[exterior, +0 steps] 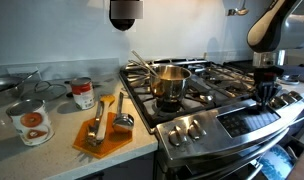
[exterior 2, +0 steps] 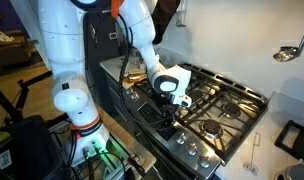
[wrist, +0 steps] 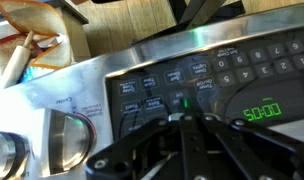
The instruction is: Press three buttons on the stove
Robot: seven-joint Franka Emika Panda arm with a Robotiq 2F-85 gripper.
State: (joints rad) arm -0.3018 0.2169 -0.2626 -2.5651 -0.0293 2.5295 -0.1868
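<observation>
The stove [exterior: 192,95] is a wide stainless-steel gas range with black grates; it also shows in an exterior view [exterior 2: 217,105]. Its dark glossy control panel [wrist: 207,85] fills the wrist view, with rows of labelled buttons, a lit green light and a green display reading 00:05. My gripper [wrist: 172,118] is shut, its fingertips together and touching the panel just below the green light. In both exterior views the gripper [exterior: 264,92] [exterior 2: 172,112] points down at the stove's front panel. Round silver knobs [exterior: 189,128] line the front.
A steel saucepan [exterior: 170,82] sits on a burner. On the counter to the side lie an orange cutting board [exterior: 100,135] with utensils and two cans [exterior: 32,122], and on the counter across the stove a wire whisk. A large silver knob [wrist: 52,140] is beside the panel.
</observation>
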